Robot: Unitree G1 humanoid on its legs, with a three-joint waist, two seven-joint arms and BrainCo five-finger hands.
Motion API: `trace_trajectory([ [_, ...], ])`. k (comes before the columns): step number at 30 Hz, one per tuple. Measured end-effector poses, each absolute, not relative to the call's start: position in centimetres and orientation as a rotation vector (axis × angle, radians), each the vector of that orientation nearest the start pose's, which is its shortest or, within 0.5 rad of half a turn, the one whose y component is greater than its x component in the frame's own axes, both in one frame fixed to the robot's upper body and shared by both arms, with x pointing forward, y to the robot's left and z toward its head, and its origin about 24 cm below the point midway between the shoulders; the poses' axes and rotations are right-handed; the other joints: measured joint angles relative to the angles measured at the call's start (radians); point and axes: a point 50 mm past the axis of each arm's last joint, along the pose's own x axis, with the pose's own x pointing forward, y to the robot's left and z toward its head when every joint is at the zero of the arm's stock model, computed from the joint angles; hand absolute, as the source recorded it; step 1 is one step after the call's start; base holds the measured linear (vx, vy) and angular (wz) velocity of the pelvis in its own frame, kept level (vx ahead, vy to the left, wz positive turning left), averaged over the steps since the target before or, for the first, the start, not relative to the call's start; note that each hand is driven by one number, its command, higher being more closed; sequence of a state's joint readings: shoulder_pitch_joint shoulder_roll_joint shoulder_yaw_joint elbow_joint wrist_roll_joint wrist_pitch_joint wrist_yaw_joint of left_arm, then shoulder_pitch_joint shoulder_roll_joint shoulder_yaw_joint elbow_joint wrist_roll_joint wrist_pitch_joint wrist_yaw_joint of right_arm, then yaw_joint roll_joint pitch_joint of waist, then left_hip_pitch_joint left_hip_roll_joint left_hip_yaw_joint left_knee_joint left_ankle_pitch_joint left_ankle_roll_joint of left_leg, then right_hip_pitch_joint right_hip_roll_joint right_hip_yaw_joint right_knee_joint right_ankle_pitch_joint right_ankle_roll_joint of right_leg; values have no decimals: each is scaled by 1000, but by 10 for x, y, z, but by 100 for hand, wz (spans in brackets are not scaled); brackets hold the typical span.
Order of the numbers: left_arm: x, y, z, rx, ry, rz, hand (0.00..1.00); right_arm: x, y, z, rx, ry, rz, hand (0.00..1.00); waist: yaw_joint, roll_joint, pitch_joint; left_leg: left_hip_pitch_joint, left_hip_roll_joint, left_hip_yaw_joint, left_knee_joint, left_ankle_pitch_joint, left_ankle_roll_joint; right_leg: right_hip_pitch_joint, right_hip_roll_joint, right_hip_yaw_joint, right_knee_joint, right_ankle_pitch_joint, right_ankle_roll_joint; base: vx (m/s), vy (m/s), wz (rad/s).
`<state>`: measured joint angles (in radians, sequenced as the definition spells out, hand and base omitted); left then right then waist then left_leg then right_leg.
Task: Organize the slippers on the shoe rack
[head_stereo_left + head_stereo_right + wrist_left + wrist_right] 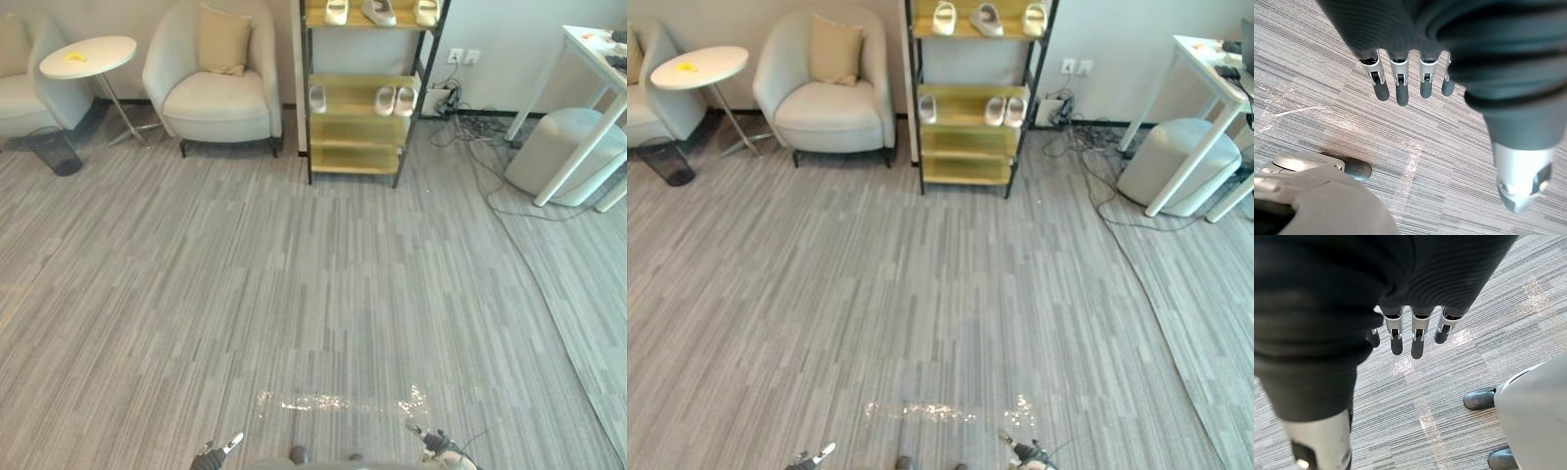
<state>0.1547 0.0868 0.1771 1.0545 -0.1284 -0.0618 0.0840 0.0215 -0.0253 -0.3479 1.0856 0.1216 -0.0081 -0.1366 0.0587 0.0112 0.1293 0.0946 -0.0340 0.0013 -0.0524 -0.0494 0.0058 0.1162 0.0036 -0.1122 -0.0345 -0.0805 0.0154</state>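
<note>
The shoe rack (355, 160) stands against the far wall, black-framed with wooden shelves. Its top shelf carries three white slippers (379, 12). On the middle shelf one white slipper (317, 98) lies at the left and a pair (395, 100) at the right. The lower shelves are bare. My left hand (1400, 88) hangs over the grey floor far from the rack, fingers straight, holding nothing. My right hand (1418, 340) hangs the same way, open and empty. Both hands' tips peek in at the near edge of the eye views, left hand (217, 454) and right hand (436, 446).
A pale armchair (214, 98) with a cushion stands left of the rack, beside a round side table (88, 57) and a dark bin (57, 152). Right of the rack are floor cables (480, 147), a grey pouf (563, 147) and a white desk (593, 59).
</note>
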Motion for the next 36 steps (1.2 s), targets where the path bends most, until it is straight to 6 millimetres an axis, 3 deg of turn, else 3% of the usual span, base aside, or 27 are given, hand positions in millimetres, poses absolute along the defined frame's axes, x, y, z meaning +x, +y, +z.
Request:
trace_trajectory([
  [2,71,215,-162,-72,1103,400,0,105,-203,-159,210,1068,-523,0,-1,-5,18,-63,3,-7,121,-59,-8,-12,-2,-18,26,-15,4,-22,-19,19],
  [5,77,213,-160,-96,1077,413,0,110,-204,-157,217,1039,-529,0,7,11,37,-167,45,23,398,-187,-29,-19,21,-23,86,-65,-25,-45,-15,2],
  [7,80,214,-159,-114,1055,436,0,116,-201,-154,238,1007,-530,0,9,7,45,-273,74,71,633,-192,-38,-19,26,-23,106,-101,-50,-29,0,-12],
  [8,81,215,-157,-130,1041,458,0,119,-200,-153,241,996,-531,0,22,8,55,-361,104,79,804,-196,-18,-10,31,-16,123,-111,-70,57,26,-31],
  [10,83,215,-157,-131,1033,459,0,120,-198,-153,237,992,-532,0,33,10,57,-412,139,75,868,-228,-30,-8,29,3,144,-128,-74,124,56,-31],
  [12,85,214,-156,-132,1025,457,0,121,-198,-152,235,993,-535,0,46,12,57,-445,156,71,795,-239,-56,0,8,27,156,-147,-58,219,127,-32],
  [13,85,213,-156,-132,1024,459,0,120,-198,-153,235,995,-535,0,53,11,58,-446,150,73,724,-234,-62,8,-10,37,157,-156,-42,338,254,-31],
  [15,84,208,-157,-139,1031,461,0,122,-201,-152,228,992,-540,0,55,25,49,-427,122,57,509,-127,-87,10,-39,55,164,-192,11,329,280,-28],
  [17,86,215,-156,-116,1020,464,0,124,-192,-153,242,1004,-518,0,70,-14,39,-405,71,107,475,-139,-38,8,-92,96,157,-184,28,397,268,-37],
  [18,89,217,-155,-113,1012,465,0,128,-188,-153,253,997,-508,0,85,-26,38,-397,70,144,488,-158,-10,-7,-109,102,205,-188,34,404,213,-38],
  [20,92,216,-154,-112,1006,459,0,128,-184,-153,254,998,-496,0,104,-29,39,-356,71,170,490,-186,6,-34,-120,108,307,-190,48,359,175,-48],
  [21,92,216,-154,-100,1007,448,0,128,-178,-153,247,1000,-464,0,106,-31,38,-282,71,189,471,-215,21,-96,-130,112,520,-169,132,384,174,-48],
  [23,95,217,-153,-84,1001,429,0,127,-174,-153,245,1002,-447,0,99,-31,38,-224,72,187,452,-241,27,-186,-137,115,754,-125,212,430,130,-18],
  [24,102,216,-152,-85,984,425,0,128,-175,-152,244,988,-440,0,94,-37,38,-153,72,180,432,-267,30,-277,-163,52,959,-138,185,415,59,5],
  [26,106,216,-151,-88,976,424,0,128,-176,-151,246,979,-438,0,89,-33,40,-93,77,174,400,-277,26,-322,-187,-28,995,-162,140,319,-3,14],
  [28,112,212,-150,-98,964,417,0,133,-175,-150,248,964,-432,0,71,-33,45,-1,103,161,344,-281,18,-349,-195,-166,878,-195,74,342,-60,27],
  [29,113,209,-150,-107,963,412,0,135,-175,-149,248,961,-429,0,64,-32,45,33,119,159,315,-279,15,-365,-185,-222,762,-188,60,380,-100,23],
  [31,113,204,-151,-119,966,403,0,141,-174,-147,248,948,-423,0,52,-33,45,72,135,158,272,-276,9,-400,-157,-268,537,-115,21,385,-115,17],
  [33,113,204,-151,-129,964,414,0,140,-173,-148,245,957,-420,0,50,-51,49,124,125,145,247,-286,-37,-410,-122,-247,332,69,-27,457,-179,18],
  [34,113,203,-152,-142,972,429,0,142,-177,-148,233,955,-420,0,46,-45,49,158,132,120,245,-302,-62,-413,-105,-224,366,117,-55,501,-219,9],
  [36,110,194,-155,-175,987,430,0,148,-180,-146,216,943,-413,0,48,-1,35,169,186,73,263,-294,-75,-415,-72,-249,415,34,-60,539,-255,3],
])
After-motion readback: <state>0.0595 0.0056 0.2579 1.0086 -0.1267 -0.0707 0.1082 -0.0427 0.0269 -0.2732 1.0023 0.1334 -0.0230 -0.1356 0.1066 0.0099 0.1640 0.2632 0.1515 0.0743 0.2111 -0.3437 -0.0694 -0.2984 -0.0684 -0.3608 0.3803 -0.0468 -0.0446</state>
